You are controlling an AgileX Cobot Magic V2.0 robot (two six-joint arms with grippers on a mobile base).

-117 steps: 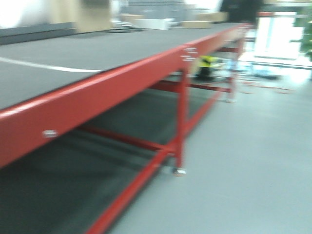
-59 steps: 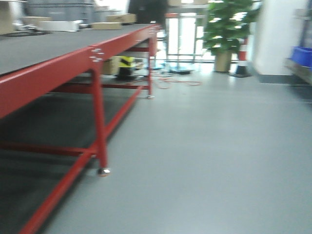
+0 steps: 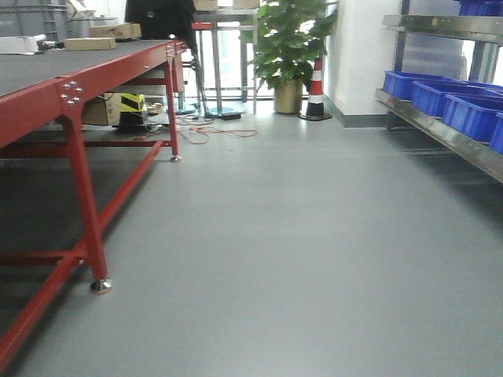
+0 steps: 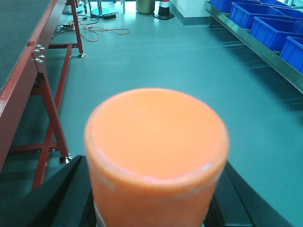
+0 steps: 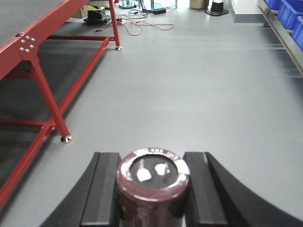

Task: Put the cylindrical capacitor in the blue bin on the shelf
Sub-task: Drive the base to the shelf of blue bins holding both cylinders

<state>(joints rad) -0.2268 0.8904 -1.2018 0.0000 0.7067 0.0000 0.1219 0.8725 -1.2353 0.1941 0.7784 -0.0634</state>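
Nearest in the left wrist view, the left tool (image 4: 151,205) is clamped on the cylindrical capacitor (image 4: 156,137). Its black fingers (image 4: 57,198) press against either side of the capacitor, which stands upright with its flat orange top facing the camera. No printing on its side is visible from this angle.

In the right wrist view the right tool (image 5: 151,194) likewise grips a dark maroon cylinder (image 5: 152,177). This cylinder is upright, with a silvery rim and two pale studs on its top face. A black finger (image 5: 102,189) sits tight against each flank.

Both tools hang above a plain grey floor (image 3: 299,251).

To the left runs the red-framed bench (image 3: 35,110) with a dark top. Its near leg stands on a small metal foot (image 3: 100,286). To the right, the shelf (image 3: 440,132) shows its shiny steel front rail, with blue bins (image 3: 471,116) lined up on it. The shelf is well apart from both tools.

Farther along the bench lie cardboard boxes (image 3: 94,43), and under its far end sits a yellow-and-black object (image 3: 132,106). An orange cable (image 3: 220,132) trails over the floor just beyond it.

At the far end stand a leafy potted plant (image 3: 287,39) and, just to its right, a red-and-white traffic cone (image 3: 317,90) beside the white wall.
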